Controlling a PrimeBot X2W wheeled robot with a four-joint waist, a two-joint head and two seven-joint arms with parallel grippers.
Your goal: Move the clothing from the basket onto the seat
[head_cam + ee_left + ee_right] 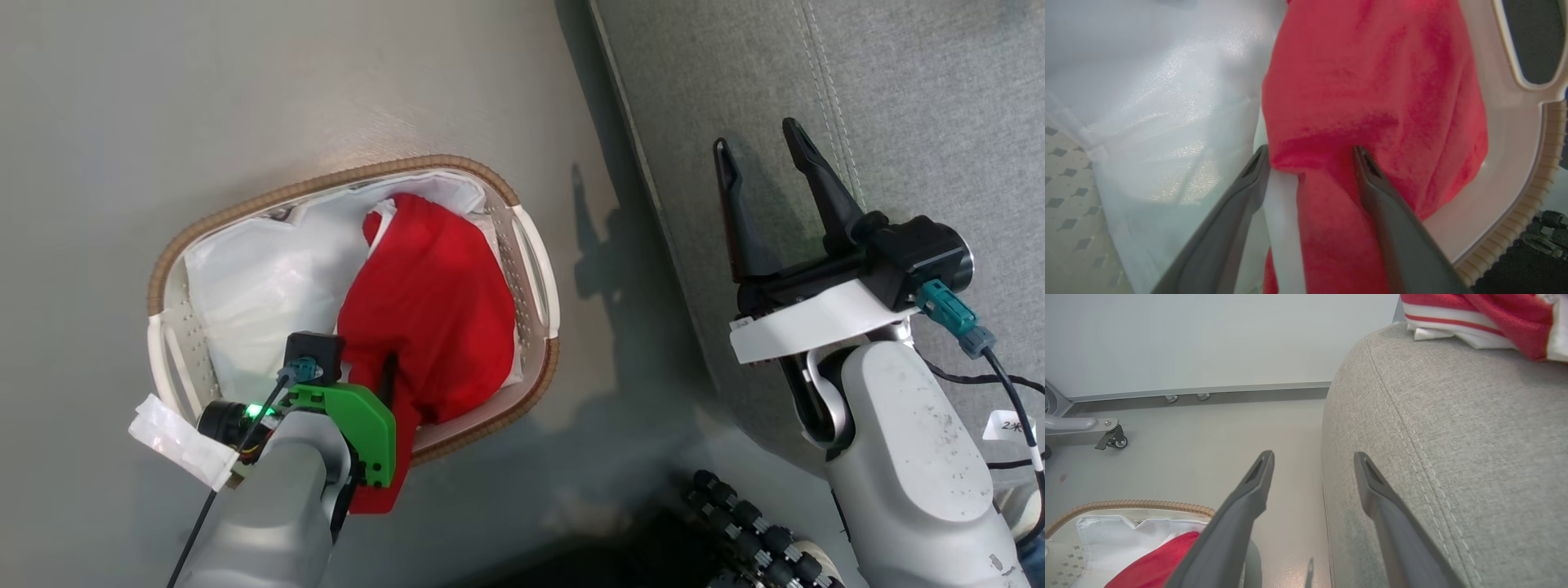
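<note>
Left end effector: spread, straddling a fold of red clothing in basket.
Right end effector: spread, at seat edge.

Pale grey floor beneath basket and adjacent seat

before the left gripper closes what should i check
1. left gripper open: ok.
2. Fold of the red garment between its fingers: ok.
3. white liner clear of the grip: cannot tell; a white strip lies between the fingers.
4. right gripper open, empty, away from the basket: ok.
5. Room on the seat beside the striped garment: ok.
</note>
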